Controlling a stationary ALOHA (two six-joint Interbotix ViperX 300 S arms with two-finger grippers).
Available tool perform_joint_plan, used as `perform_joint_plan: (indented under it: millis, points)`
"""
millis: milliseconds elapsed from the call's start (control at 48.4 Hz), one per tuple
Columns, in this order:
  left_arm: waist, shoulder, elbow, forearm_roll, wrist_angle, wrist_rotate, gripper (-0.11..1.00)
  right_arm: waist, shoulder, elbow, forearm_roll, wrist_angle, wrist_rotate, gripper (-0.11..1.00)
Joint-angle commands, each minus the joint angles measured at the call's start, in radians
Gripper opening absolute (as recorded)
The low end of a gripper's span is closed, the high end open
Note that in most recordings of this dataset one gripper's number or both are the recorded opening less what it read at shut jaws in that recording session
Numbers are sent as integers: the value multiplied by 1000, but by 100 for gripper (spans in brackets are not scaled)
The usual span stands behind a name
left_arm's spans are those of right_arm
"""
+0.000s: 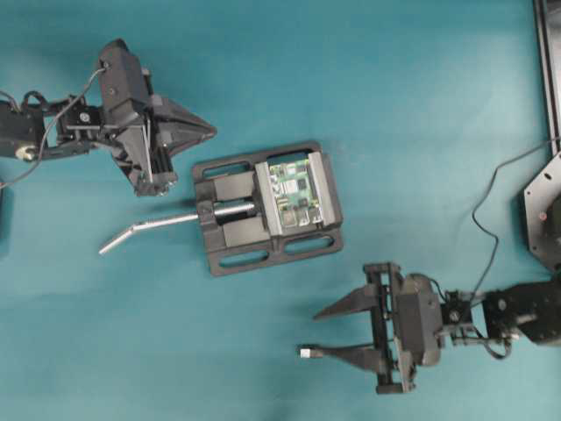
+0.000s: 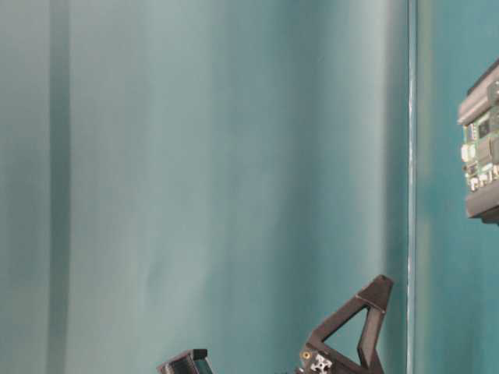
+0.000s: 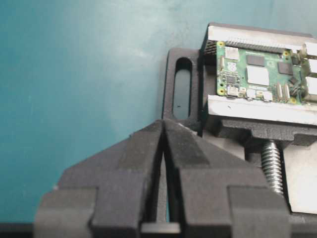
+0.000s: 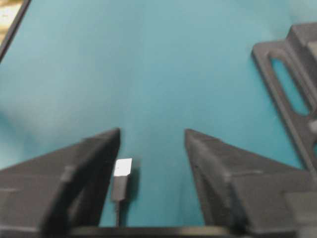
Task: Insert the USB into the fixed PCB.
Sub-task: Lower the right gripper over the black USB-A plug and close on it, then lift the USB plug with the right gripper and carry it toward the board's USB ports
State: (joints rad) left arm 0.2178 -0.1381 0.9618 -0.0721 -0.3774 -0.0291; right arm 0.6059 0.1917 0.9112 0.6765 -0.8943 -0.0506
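The green PCB (image 1: pixel 294 193) is clamped in the black vise (image 1: pixel 230 254) at the table's middle; it also shows in the left wrist view (image 3: pixel 257 77) and at the right edge of the table-level view (image 2: pixel 483 148). My left gripper (image 1: pixel 209 132) is shut and empty, its tip (image 3: pixel 163 124) just left of the vise. My right gripper (image 1: pixel 310 333) is open, below and right of the vise. The USB's silver plug (image 1: pixel 305 353) sits at the tip of its lower finger. In the right wrist view the plug (image 4: pixel 122 168) lies between the open jaws (image 4: pixel 152 136), close to the left finger, not pinched.
The vise's bent silver handle (image 1: pixel 149 230) sticks out to the left, below my left gripper. A thin black cable (image 1: pixel 486 237) loops on the table toward the right arm. A black frame (image 1: pixel 545 70) stands at the right edge. The vise's slotted base (image 4: pixel 292 89) shows to the right.
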Motion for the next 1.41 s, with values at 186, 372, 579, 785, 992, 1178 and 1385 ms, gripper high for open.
perform_joint_plan:
  millis: [186,372,579,785,992,1178,1385]
  points:
    - [-3,-23,0,2,21,-2,1,112,2,-25,212,-74,-114,66]
    - [-3,-54,6,3,38,-2,1,158,49,-74,325,-77,-222,66]
    - [-3,-69,6,3,38,-3,1,172,95,-97,328,-77,-222,66]
    - [-5,-69,6,3,38,-5,1,173,135,-115,328,-75,-218,66]
    - [-17,-67,8,3,38,-5,1,175,181,-124,328,-75,-218,66]
    - [-35,-69,21,2,38,-6,1,176,187,-121,328,-63,-218,66]
    - [-55,-69,25,2,38,-6,1,175,209,-126,328,-63,-219,66]
